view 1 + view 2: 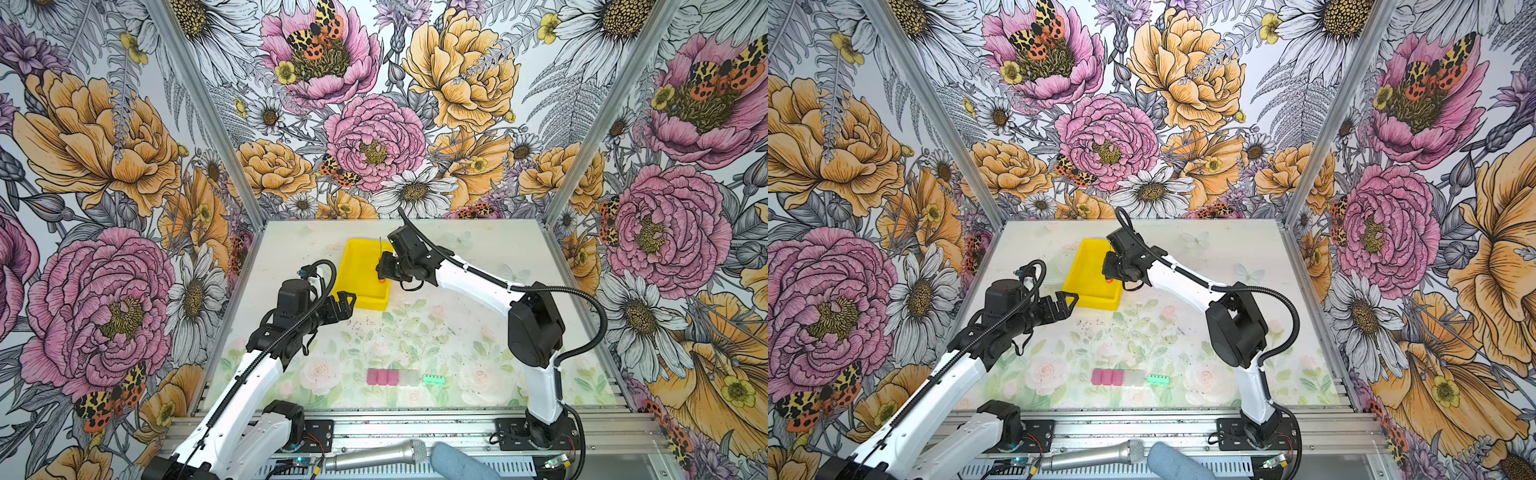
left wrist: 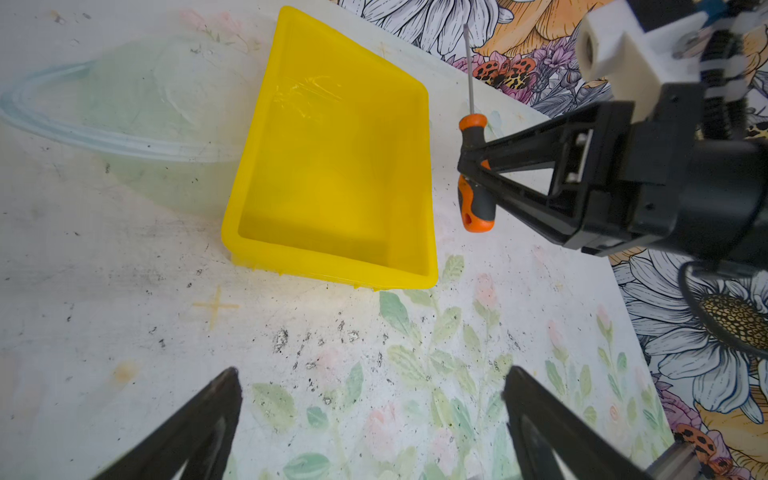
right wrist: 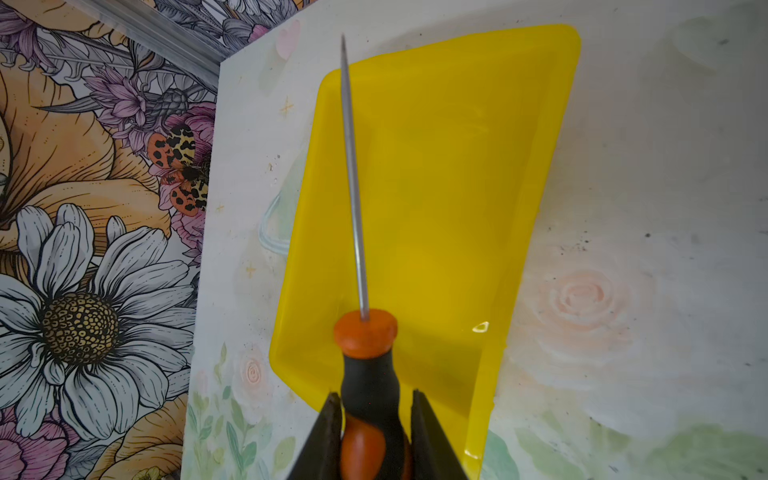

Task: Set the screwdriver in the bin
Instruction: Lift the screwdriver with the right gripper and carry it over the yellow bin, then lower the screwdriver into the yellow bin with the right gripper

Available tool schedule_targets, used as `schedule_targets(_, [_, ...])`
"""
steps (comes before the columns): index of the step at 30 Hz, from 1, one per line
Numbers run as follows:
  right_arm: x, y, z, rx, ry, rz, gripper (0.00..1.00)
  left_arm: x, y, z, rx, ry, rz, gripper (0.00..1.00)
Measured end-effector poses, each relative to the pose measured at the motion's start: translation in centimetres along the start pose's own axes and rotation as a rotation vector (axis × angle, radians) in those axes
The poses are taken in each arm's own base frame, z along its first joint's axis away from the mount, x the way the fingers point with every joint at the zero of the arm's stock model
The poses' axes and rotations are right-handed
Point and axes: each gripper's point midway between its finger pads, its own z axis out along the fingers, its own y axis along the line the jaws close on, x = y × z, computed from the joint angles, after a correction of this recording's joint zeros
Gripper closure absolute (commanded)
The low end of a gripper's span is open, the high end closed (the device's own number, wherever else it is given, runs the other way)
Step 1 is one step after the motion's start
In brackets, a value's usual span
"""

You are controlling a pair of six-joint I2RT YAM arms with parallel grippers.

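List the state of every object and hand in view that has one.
Shallow yellow plastic bin: upright on table, empty.
Slim orange-and-black-handled screwdriver: gripped by handle, lifted, outside bin.
Right hand: shut on screwdriver.
Left hand: open, empty.
Row of small pink, clear, green blocks: lying on table.

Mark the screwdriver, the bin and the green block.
screwdriver (image 3: 365, 334): right wrist view, orange collar of the handle.
bin (image 2: 332, 187): left wrist view, bare floor.
green block (image 1: 434, 379): in a top view, its middle.
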Motion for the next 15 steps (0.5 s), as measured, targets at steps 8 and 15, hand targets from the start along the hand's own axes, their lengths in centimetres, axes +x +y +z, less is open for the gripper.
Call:
schedule_targets(8, [-0.4,0.6,3.2,-0.026,0.006,0.008,1.0,-0.3,-0.1,-0.6,-0.002,-0.021,0.004,0.01])
schedule_targets(15, [0.1,-0.1,5.1,-0.012,0.026,0.011,1.0,0.1,0.2,-0.6,-0.013,-0.007,0.0,0.01])
